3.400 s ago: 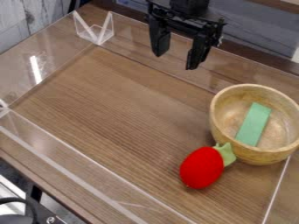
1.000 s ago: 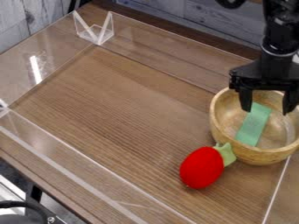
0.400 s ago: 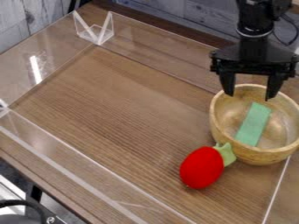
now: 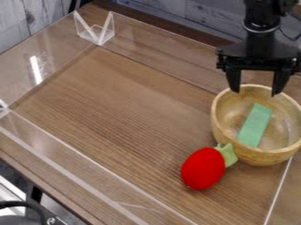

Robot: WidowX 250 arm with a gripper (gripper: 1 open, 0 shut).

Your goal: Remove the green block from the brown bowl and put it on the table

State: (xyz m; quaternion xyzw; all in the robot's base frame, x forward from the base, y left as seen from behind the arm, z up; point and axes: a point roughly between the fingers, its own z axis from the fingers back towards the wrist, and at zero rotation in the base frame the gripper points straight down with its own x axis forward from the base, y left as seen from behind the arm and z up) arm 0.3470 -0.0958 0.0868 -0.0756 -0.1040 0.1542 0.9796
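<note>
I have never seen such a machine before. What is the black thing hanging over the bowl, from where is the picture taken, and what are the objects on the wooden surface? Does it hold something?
The black thing is the end of a robot arm, its gripper. Its two fingers point down and are spread open, holding nothing. The single camera looks down at the table from above and to one side. The table is wood-grain, with low clear walls around its edges. On it stands a brown bowl, and a green block lies inside it. Beside the bowl lies a red plush strawberry, its green top against the bowl's side. The gripper hangs above the bowl's far rim, not touching the block.
</note>
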